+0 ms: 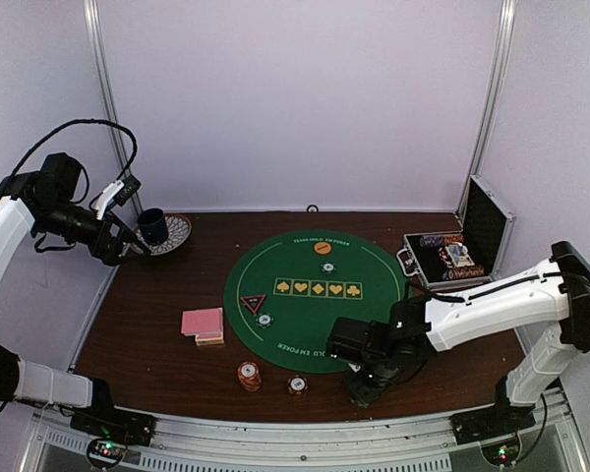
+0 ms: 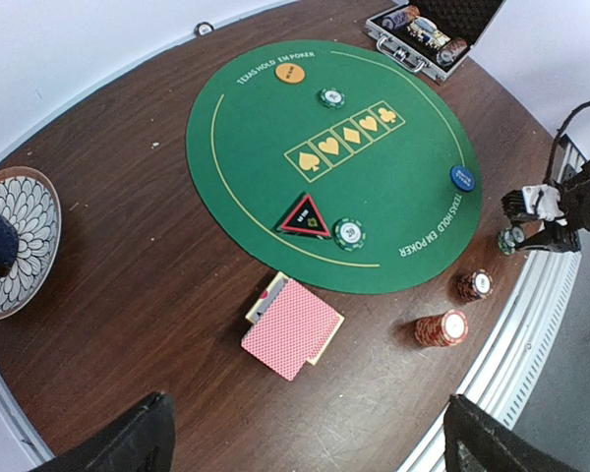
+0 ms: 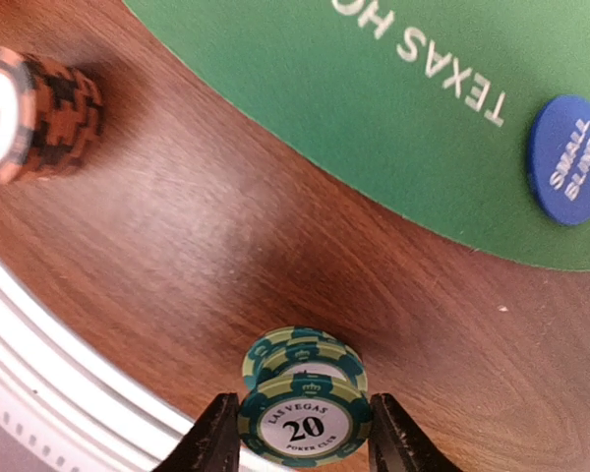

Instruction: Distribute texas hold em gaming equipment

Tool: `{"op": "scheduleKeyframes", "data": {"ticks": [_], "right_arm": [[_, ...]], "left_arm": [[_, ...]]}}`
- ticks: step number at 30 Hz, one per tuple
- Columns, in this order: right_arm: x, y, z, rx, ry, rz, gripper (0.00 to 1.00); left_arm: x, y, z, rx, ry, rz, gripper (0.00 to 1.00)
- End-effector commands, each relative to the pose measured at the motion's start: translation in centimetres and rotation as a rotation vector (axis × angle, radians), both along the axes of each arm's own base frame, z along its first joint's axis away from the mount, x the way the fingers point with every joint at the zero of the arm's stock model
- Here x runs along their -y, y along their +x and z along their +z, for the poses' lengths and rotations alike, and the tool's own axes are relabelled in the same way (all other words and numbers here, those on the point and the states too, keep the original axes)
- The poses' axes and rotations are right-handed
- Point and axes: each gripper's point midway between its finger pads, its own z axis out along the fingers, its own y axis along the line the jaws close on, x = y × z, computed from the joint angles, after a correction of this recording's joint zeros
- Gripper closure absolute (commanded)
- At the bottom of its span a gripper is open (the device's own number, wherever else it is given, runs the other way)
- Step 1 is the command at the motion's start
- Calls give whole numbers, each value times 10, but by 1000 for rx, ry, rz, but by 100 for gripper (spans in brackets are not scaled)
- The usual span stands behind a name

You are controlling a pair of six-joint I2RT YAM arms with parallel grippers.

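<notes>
My right gripper (image 3: 305, 433) is shut on a single green-and-cream poker chip (image 3: 305, 418), marked 20, low over a small stack on the wood near the table's front edge (image 1: 364, 379). A blue disc (image 3: 568, 157) lies on the green mat's rim (image 3: 305, 118). Two orange chip stacks (image 2: 442, 328) (image 2: 475, 285) stand on the wood in front of the mat. The pink-backed card deck (image 2: 293, 327) lies left of them. A red triangle (image 2: 305, 216), a green chip (image 2: 348, 232), another chip (image 2: 331, 96) and a yellow-orange disc (image 2: 290, 73) lie on the mat. My left gripper (image 1: 118, 246) is open and empty, high at the far left.
The open silver-and-black chip case (image 1: 442, 256) with more chips stands at the back right. A dark blue cup (image 1: 153, 226) on a patterned plate (image 1: 177, 234) sits at the back left, beside my left gripper. A metal rail (image 3: 69, 364) runs along the table's front edge.
</notes>
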Motion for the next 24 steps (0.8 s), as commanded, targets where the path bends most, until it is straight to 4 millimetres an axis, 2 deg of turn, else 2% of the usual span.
{"op": "scheduleKeyframes", "data": {"ticks": [1,5,10,12,16,20,24], "right_arm": [[-5,14,39,79,31,10,57],[-1,39,59,114,48,-37,59],[24,93,69,146,50,-172,59],[35,113,63,155,33,-226,59],[49,140,40,151,18,-299,59],[63,157,15,129,-4,-350,59],[66,164,-3,104,-17,-366,59]], "left_arm": [[3,-1,10,38,-4,-22,3],[3,-1,10,36,-7,-22,2],[4,-1,10,37,-9,-23,2],[4,-1,11,37,-14,-23,2],[4,-2,12,41,-12,-20,2],[4,-2,13,42,-11,-19,3],[4,-2,11,39,-11,-19,2]]}}
